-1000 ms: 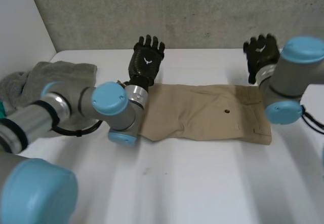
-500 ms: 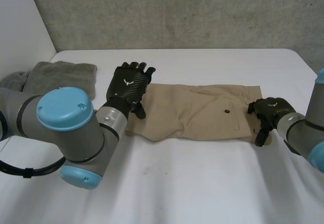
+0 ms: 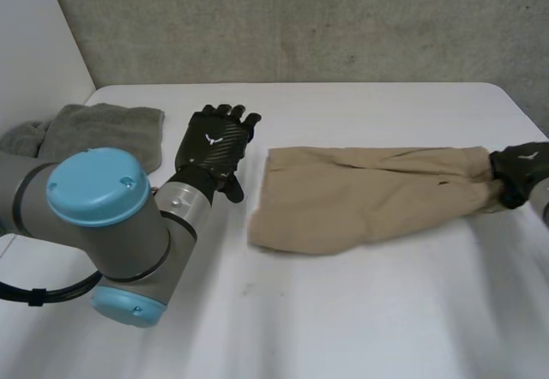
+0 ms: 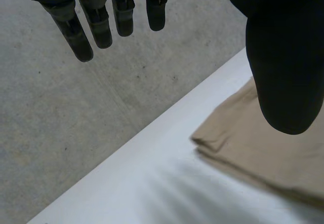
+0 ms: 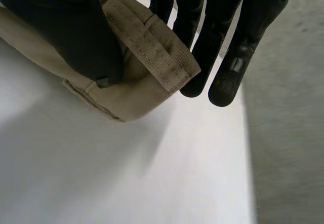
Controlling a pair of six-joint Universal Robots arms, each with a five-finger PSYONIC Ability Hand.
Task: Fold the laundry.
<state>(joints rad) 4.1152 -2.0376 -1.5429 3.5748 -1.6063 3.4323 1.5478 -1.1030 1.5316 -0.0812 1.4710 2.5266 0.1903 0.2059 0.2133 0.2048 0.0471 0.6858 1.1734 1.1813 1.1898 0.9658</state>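
Grey towel (image 3: 103, 130) lies bunched at the far left of the white table (image 3: 343, 310). Left hand (image 3: 214, 143) comes next: fingers (image 4: 83, 26) straight and spread, holding nothing, clear of the cloth, near the left edge of the khaki shorts (image 3: 360, 195). The shorts lie from mid-table to the right, and 1 folded corner sits near the left thumb in the left wrist view. Their right end narrows and bunches into the right hand (image 3: 519, 169), near the table's right side. Right hand grips the waistband (image 5: 152, 41), pinched between thumb (image 5: 66, 31) and fingers.
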